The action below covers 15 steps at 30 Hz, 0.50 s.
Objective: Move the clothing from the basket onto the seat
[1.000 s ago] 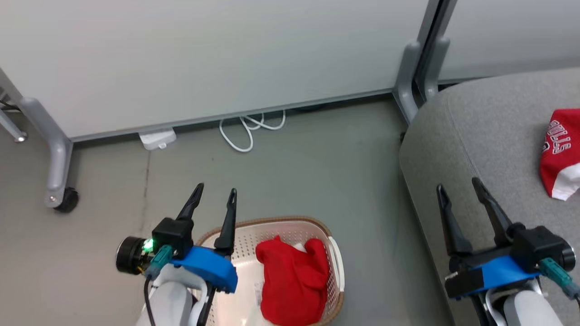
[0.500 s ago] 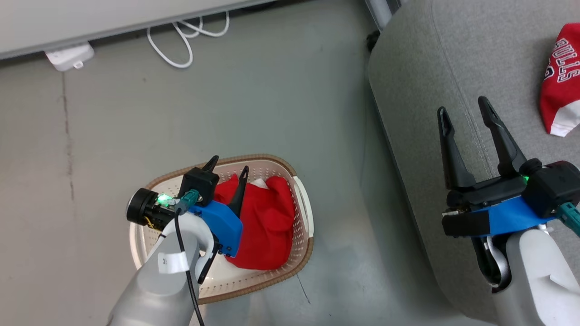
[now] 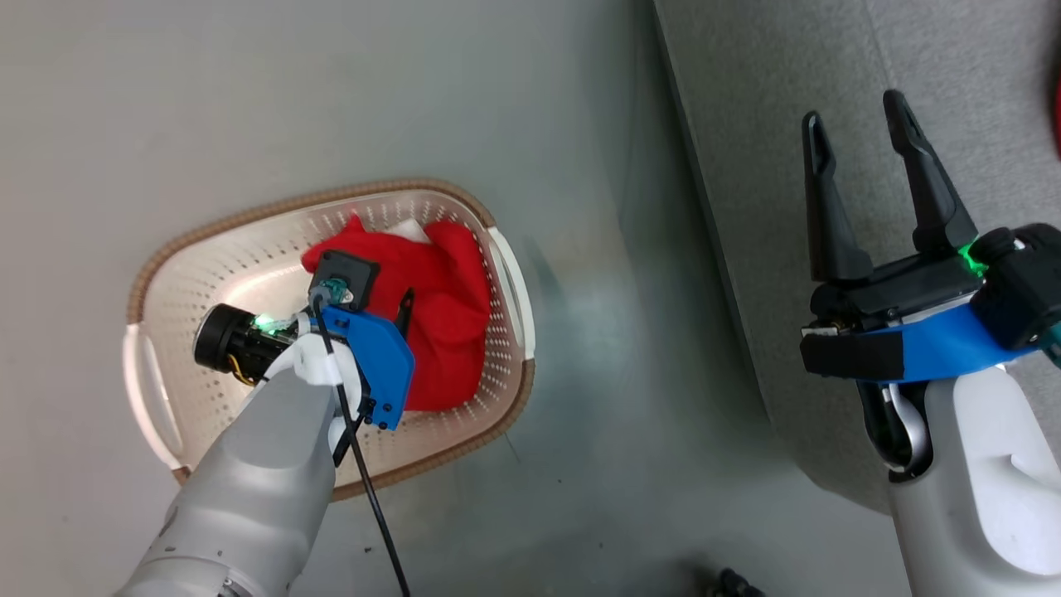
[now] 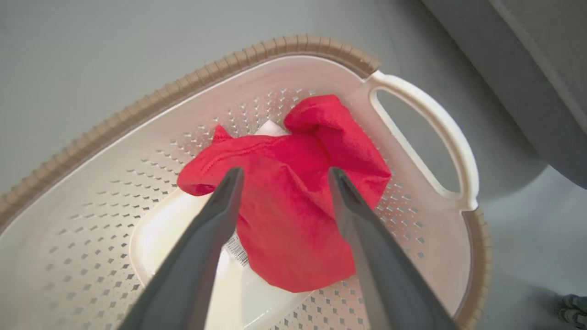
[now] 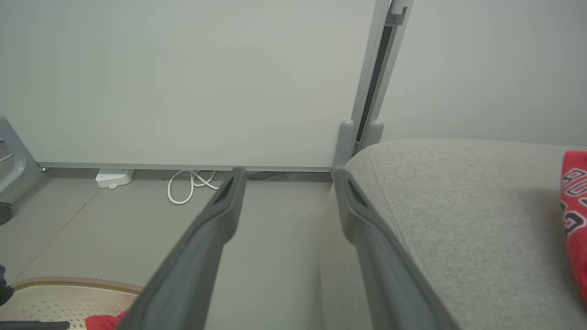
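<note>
Reaching down into the basket, left gripper (image 4: 285,174): fingers spread apart, nothing held, one to each side of a crumpled red garment (image 4: 293,215); whether the tips touch the fabric cannot be told. Red garment: lying on the basket bottom toward the white handle on the seat's side, partly covering a label sticker (image 4: 236,250). Basket (image 4: 183,89): cream, perforated, brown rim, standing on the grey floor (image 3: 331,83) near the seat's side. Right gripper (image 3: 854,112): fingers apart, empty, held above the seat near its edge. Seat (image 5: 458,206): grey upholstery, carrying a red jersey (image 5: 575,220) with white lettering. Beyond: pale partition panel (image 5: 183,82); white cable (image 5: 188,188) on the floor at its foot.
</note>
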Tool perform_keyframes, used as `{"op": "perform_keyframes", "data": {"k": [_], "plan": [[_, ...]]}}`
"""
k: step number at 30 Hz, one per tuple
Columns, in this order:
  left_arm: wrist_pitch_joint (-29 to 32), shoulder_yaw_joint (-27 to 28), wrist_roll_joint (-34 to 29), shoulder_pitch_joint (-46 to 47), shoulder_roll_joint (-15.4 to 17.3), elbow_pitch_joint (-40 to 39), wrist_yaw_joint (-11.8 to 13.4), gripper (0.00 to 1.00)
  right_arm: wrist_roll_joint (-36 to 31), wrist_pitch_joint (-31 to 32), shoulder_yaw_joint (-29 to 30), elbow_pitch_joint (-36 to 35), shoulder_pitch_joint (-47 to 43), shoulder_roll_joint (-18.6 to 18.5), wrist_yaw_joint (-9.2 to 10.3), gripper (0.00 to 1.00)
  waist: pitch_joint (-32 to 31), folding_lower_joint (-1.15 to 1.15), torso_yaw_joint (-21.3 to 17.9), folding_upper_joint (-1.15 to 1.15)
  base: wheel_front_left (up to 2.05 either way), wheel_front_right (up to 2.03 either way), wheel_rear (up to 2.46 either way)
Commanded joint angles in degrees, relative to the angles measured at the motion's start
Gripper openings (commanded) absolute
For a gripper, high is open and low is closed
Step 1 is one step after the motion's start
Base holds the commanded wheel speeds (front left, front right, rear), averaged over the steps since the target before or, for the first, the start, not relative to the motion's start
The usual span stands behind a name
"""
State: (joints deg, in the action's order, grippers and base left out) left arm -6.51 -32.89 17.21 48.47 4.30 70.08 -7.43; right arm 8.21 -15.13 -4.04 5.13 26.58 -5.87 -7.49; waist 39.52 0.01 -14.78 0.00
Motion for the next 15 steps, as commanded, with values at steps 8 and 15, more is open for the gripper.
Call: {"op": "perform_keyframes", "data": {"k": [8,15], "plan": [[4.4,-3.5,5.0,3.9,1.4,0.5,0.0,1.00,0.3,0.0,-0.2,-1.2,2.7,0.9,-0.01,1.00,7.6,-0.01,-2.2,0.00,0.00,0.00,0.00],[6.7,-4.5,8.3,7.3,2.9,1.3,0.0,1.00,0.6,0.0,-0.2,-2.0,3.7,1.4,-0.01,1.00,12.3,-0.01,-3.4,0.00,0.00,0.00,0.00]]}}
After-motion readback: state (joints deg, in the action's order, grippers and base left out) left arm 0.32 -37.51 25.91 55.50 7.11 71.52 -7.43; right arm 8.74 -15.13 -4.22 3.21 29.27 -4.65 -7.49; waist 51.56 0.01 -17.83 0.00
